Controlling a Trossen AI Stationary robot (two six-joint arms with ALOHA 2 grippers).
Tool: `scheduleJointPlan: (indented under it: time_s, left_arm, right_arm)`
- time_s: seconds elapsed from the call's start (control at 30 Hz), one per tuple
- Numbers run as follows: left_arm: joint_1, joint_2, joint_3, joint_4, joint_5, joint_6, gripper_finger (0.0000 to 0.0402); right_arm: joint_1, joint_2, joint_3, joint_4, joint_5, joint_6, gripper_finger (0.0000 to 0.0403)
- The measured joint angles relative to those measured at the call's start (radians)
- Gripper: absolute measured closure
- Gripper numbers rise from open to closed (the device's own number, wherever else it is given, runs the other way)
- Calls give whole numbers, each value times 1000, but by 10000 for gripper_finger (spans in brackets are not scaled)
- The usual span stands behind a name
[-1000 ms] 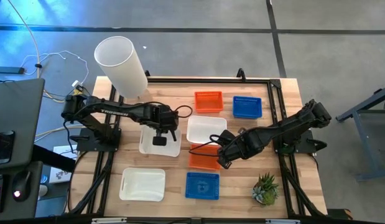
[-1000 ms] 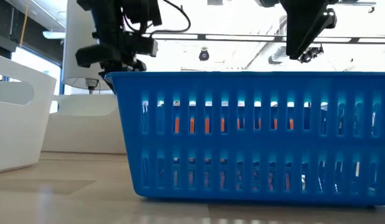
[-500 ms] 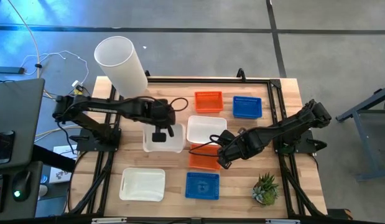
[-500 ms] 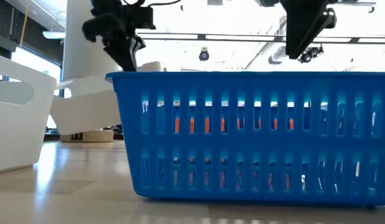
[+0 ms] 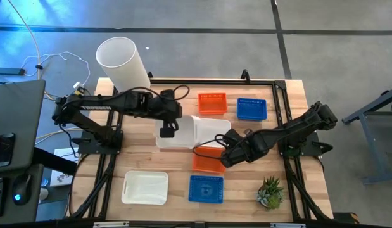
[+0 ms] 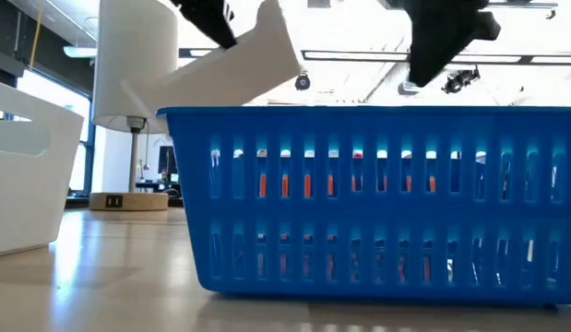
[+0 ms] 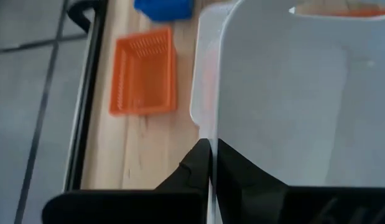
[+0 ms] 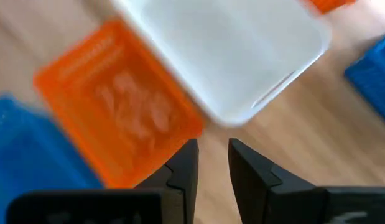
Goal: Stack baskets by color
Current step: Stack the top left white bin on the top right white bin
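**Left gripper pinching a white basket wall, basket lifted and tilted**

Left gripper (image 5: 168, 126), centre of the high view, fingers clamped together on the wall of a white basket (image 5: 183, 134). Left wrist view confirms it: thin white wall (image 7: 285, 99) pinched between the two dark fingers (image 7: 198, 163). Low view shows this basket (image 6: 231, 66) off the table, tilted, at upper left of the frame, above the rim of the near blue basket (image 6: 377, 198).

In the high view the carried basket overlaps the left edge of a second white basket (image 5: 211, 130) at frame centre.

Right gripper (image 5: 226, 152) sits just right of centre in the high view, over the right edge of an orange basket (image 5: 207, 161). Right wrist view: fingers (image 8: 183, 167) slightly parted, a narrow gap, nothing between them; orange basket (image 8: 117, 121) and white basket (image 8: 229, 56) lie below it.

Other baskets, high view:
- orange basket (image 5: 212, 103), upper centre
- blue basket (image 5: 251, 108), upper right of centre, just beside the orange one
- blue basket (image 5: 206, 189), lower centre, below the orange basket under the right gripper
- white basket (image 5: 145, 188), lower left

Non-task items: white cylinder (image 5: 123, 66) at upper left of the table (image 5: 290, 95); potted plant (image 5: 270, 192) at lower right.
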Motion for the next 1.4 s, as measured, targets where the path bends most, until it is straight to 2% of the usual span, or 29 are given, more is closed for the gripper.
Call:
scheduleJointPlan:
  time_s: [0.2, 0.4, 0.63, 0.87, 1.07, 1.4]
  left_arm:
    - [3, 3, 10, 83, 12, 59, 402]
    - [3, 6, 10, 186, 45, 104, 402]
    - [10, 14, 10, 292, 56, 148, 402]
    - [39, 61, 28, 359, 112, 165, 402]
    - [72, 125, 90, 324, 150, 156, 401]
    - [143, 269, 259, 124, 272, 136, 402]
  right_arm:
    - [0, -45, 0, 5, 197, 80, 330]
    - [0, -136, 0, -3, 289, 82, 330]
    - [-44, -255, 0, -34, 305, 30, 330]
    - [-115, -328, 0, -43, 299, -56, 330]
    - [-167, -342, 0, -78, 262, -85, 330]
    - [-179, -339, 0, -148, 256, -74, 330]
